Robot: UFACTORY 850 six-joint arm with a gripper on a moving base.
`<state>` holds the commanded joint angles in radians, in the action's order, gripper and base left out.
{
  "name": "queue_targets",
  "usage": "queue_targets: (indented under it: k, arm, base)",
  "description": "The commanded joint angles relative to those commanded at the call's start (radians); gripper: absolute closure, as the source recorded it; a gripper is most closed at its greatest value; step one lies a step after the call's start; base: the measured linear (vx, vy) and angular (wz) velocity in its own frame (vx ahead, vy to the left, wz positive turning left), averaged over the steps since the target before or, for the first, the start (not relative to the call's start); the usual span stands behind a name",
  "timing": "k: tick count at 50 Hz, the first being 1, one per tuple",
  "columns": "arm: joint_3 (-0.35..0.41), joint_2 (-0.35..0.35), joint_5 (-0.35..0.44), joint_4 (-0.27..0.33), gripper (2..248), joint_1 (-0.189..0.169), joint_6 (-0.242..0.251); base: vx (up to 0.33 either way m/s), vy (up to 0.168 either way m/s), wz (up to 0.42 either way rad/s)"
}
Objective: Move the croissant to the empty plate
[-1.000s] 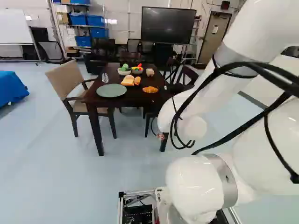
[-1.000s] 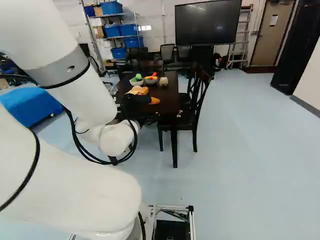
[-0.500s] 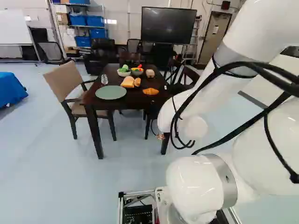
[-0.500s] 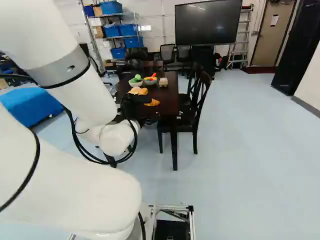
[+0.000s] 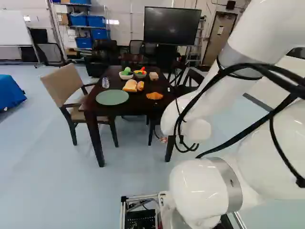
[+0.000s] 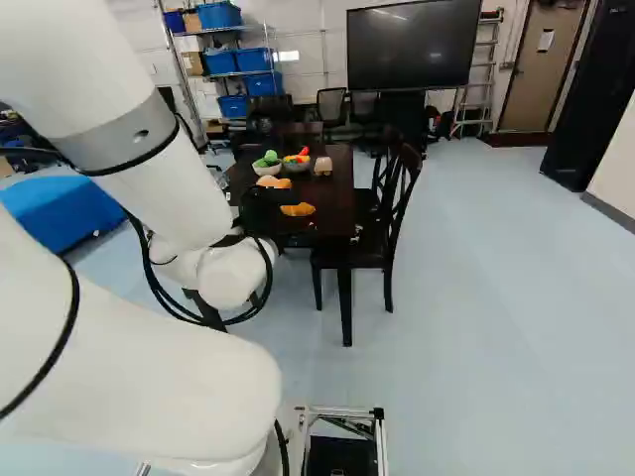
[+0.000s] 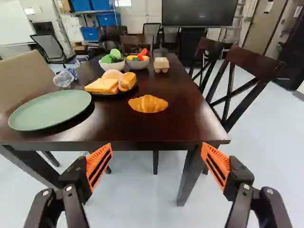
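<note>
In the right base view my gripper is a dark shape before the table, partly hidden by the arm. The wrist view shows the gripper wide open with nothing between its fingers, short of the table's near edge. The golden croissant lies on the dark table ahead of the gap between the fingers; it also shows as the croissant in the left base view. A bare green plate lies near the table's edge, ahead of the gripper and to the croissant's left.
Behind the croissant stand a dark plate of bread, two bowls of toy food and an egg carton. A bottle lies beyond the green plate. Chairs flank the table, a beige one and dark ones.
The base has moved a little forward, so the table and chairs stand nearer. The arm holds its pose against its lowest joint.
</note>
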<state>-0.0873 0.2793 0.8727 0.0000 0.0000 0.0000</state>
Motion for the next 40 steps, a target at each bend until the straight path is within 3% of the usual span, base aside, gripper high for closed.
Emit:
queue_targets:
  k: [40]
  arm:
    - [0.000, 0.000, 0.000, 0.000, 3, 0.000, 0.000]
  base:
    - [0.081, 0.001, -0.004]
